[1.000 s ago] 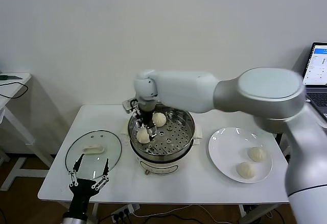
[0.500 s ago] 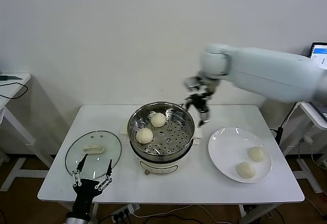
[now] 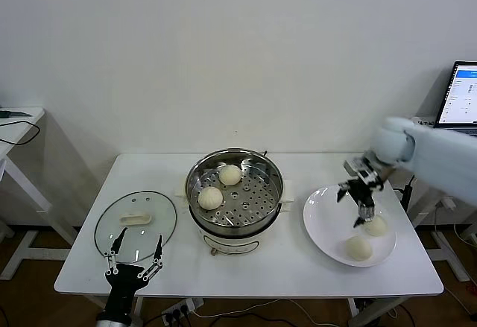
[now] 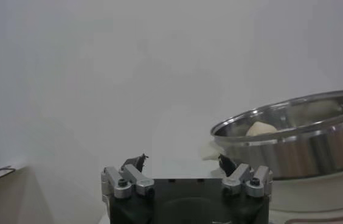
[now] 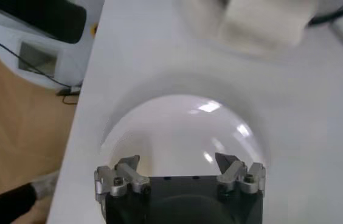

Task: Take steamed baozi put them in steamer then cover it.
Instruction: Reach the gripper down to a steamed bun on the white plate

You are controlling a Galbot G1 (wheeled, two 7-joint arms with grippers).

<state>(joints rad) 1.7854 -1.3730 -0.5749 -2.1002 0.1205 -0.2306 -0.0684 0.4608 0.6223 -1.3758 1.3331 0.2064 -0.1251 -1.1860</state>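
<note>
Baozi (image 3: 376,226) on the plate (image 3: 322,223) sat beneath the right gripper (image 3: 358,201), fingers wide for grasping; the left gripper (image 3: 135,258), also wide, waited near the cover (image 3: 136,218).

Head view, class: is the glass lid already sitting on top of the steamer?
No, the lid lies flat on the table to the left of the open steamer, which shows two baozi inside.
</note>
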